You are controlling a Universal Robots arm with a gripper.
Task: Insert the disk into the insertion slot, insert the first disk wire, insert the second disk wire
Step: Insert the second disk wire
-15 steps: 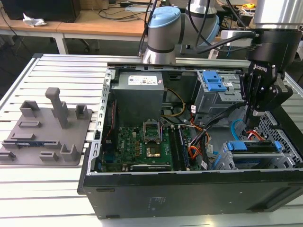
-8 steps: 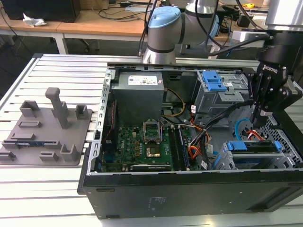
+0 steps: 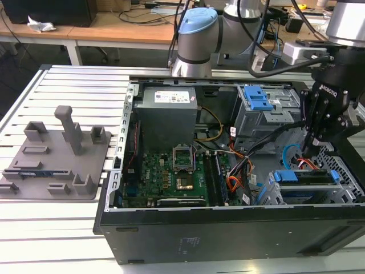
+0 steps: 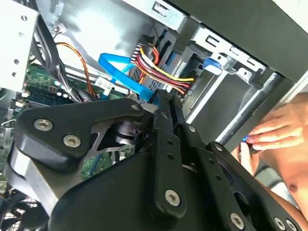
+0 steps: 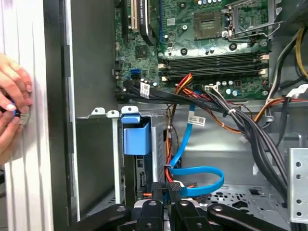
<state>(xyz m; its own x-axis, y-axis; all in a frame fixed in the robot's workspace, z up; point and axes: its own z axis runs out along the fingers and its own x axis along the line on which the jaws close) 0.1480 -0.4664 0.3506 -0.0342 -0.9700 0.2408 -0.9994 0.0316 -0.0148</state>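
Step in hand, as judged: wiring. The flat silver hard drive in its bright blue plastic frame (image 3: 305, 177) already sits in the silver-grey perforated sheet-metal drive cage (image 3: 344, 171) at the exterior view's right. The black gripper (image 3: 311, 149) reaches down behind the drive, jaws drawn together; whether a plug is pinched between them I cannot tell. Its tips (image 5: 168, 188) are just beside the looping thin light-blue cable (image 5: 202, 171) and the thin red, orange and black wire bundle (image 4: 159, 67). This step calls for fine plug-to-socket alignment. White label on the grey power-supply box (image 3: 171, 97): print unreadable.
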